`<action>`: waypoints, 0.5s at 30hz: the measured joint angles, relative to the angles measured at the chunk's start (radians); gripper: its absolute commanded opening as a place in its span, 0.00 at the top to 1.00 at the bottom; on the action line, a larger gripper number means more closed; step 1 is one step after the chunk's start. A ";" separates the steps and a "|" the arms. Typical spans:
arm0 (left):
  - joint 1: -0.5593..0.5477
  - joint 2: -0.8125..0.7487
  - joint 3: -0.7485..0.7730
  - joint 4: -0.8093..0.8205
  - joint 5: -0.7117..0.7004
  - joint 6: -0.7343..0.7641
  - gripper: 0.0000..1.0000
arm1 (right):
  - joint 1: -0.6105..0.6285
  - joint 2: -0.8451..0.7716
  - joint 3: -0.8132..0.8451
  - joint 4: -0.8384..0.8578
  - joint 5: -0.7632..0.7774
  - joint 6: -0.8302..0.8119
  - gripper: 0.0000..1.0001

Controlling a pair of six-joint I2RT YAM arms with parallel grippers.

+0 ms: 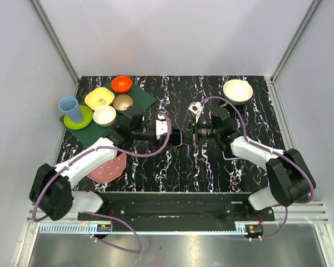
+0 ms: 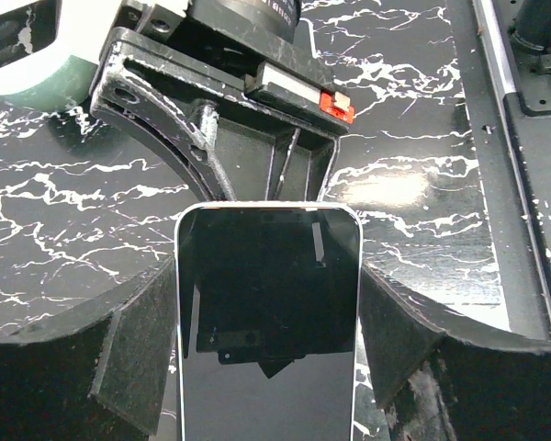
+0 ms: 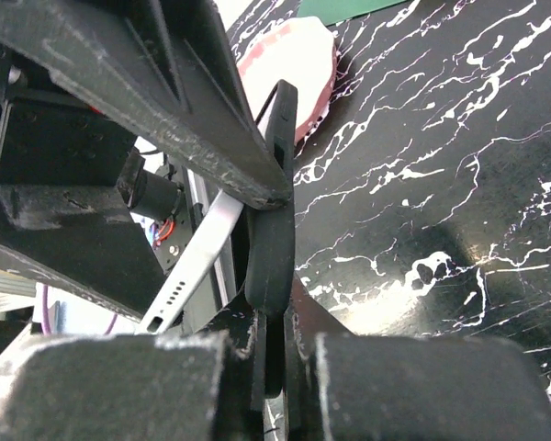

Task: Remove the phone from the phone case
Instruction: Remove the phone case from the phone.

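Between foam-padded fingers (image 2: 133, 358) sits a glossy round-cornered phone (image 2: 268, 322), matte case (image 3: 271, 230) alongside.

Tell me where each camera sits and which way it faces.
Top external: above, behind the bases, looking down at the table; both arms show.
Left wrist: faces along the left gripper at the phone; pads show.
Right wrist: faces along the right gripper at the phone case; fingers show.
Both wrist views share the phone.

On your surface (image 1: 172, 161), far left, a blue cup (image 1: 70, 108) stands on a green plate (image 1: 84, 119), beside yellow (image 1: 99, 98), orange (image 1: 122, 84), brown (image 1: 123, 102) and white (image 1: 104, 115) bowls on a green mat (image 1: 145, 97). A pink plate (image 1: 108, 167) lies near left, and a cream bowl (image 1: 237, 91) sits far right.
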 measured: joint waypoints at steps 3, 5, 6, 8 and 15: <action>-0.005 -0.017 -0.002 0.000 -0.028 0.025 0.41 | 0.000 0.008 0.037 -0.042 -0.002 0.014 1.00; -0.017 -0.046 -0.013 -0.006 -0.066 0.050 0.41 | 0.000 0.021 0.060 -0.058 -0.016 0.024 1.00; -0.023 -0.060 -0.019 -0.008 -0.085 0.061 0.41 | 0.000 0.026 0.069 -0.065 -0.023 0.026 1.00; -0.039 -0.091 -0.035 -0.014 -0.126 0.086 0.41 | 0.001 0.042 0.096 -0.085 -0.047 0.034 1.00; -0.115 -0.154 -0.075 -0.047 -0.183 0.190 0.41 | -0.007 0.097 0.138 -0.146 -0.075 0.049 1.00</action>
